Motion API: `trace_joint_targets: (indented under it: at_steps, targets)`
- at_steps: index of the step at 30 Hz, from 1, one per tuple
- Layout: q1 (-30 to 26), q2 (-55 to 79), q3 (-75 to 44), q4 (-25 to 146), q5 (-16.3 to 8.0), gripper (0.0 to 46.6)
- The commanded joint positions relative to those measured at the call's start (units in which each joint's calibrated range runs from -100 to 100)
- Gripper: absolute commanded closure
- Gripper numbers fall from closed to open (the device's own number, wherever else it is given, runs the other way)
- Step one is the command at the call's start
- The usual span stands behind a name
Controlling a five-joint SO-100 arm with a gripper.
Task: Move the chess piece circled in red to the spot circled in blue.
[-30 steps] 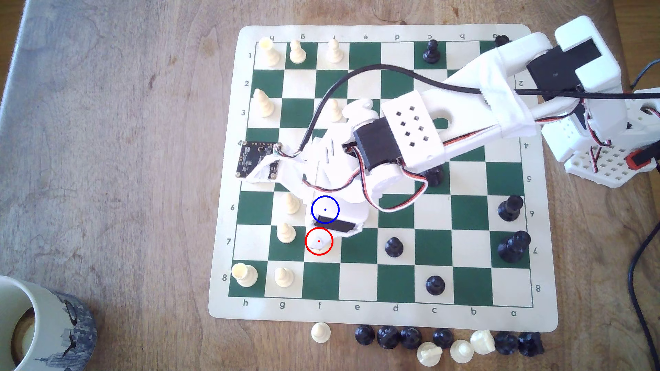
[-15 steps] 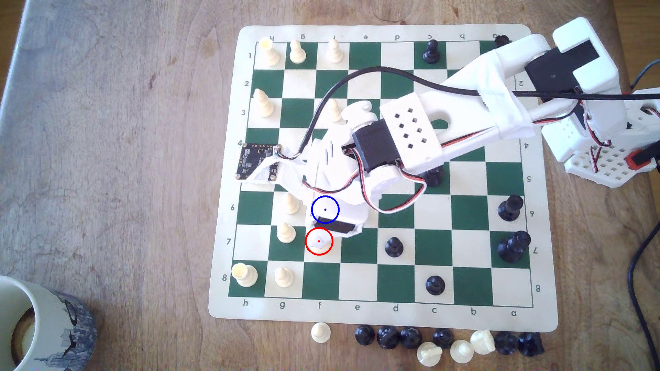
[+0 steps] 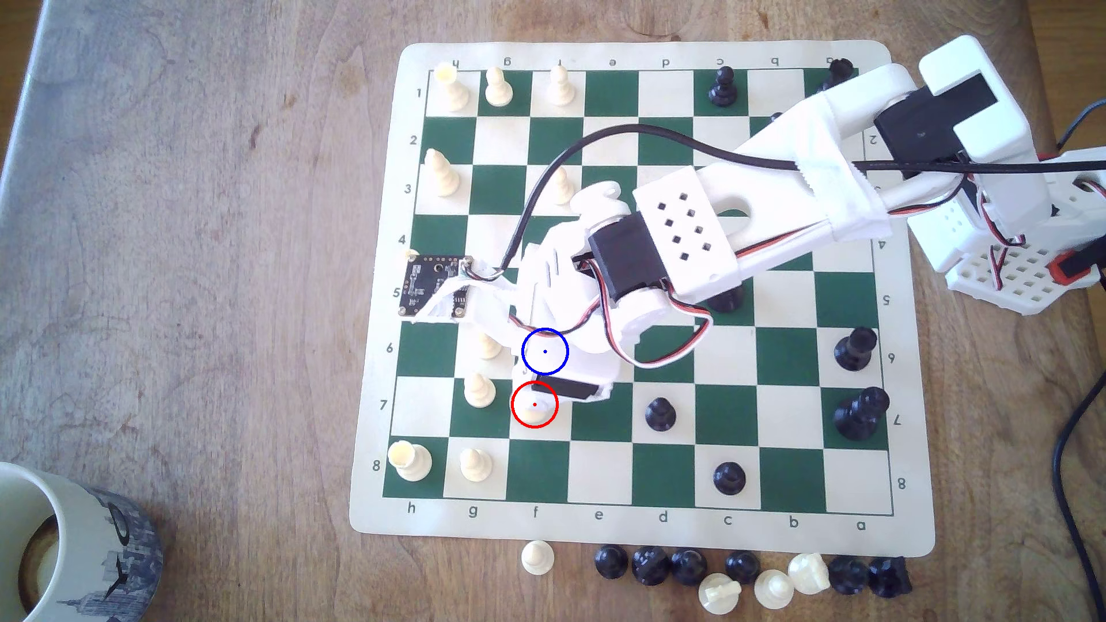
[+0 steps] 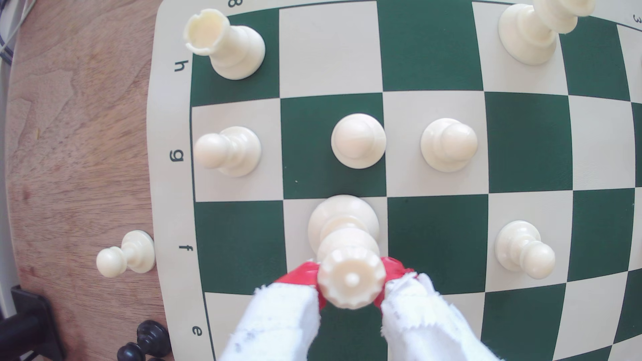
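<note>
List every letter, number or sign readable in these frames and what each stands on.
"h g f e d c b a": chess mat border, near edge in the exterior view.
"1" to "8": its side borders, exterior view.
"8", "h", "g", "f", "e": the border, wrist view.
Mug print and circuit board markings: unreadable.

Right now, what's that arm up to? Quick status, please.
Gripper astride cream queen's crown, grip unconfirmed. Queen on red-ringed square, base down. Blue-ringed square alongside looks free; pawns close by.

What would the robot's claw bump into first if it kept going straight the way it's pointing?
The gripper points down with the cream queen between its fingers, so the queen's base would probably press into its own cream square first. Depth is hard to judge here.
</note>
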Motion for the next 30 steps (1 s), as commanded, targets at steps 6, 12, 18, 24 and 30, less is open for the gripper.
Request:
trace_joint_targets:
  at_steps: [6,12,18,24,30]
  targets:
    - [-0.67,-5.71,-3.89,-0.91,0.44,43.1]
    - [-0.59,-10.71,-4.17,1.96,0.73,43.1]
    - [0.43,-15.81,-3.98,4.66,1.12,43.1]
    - [2.85,-18.44,0.64,4.74,1.95,43.2]
    - [3.79,-17.59,6.44,1.63,2.64,43.1]
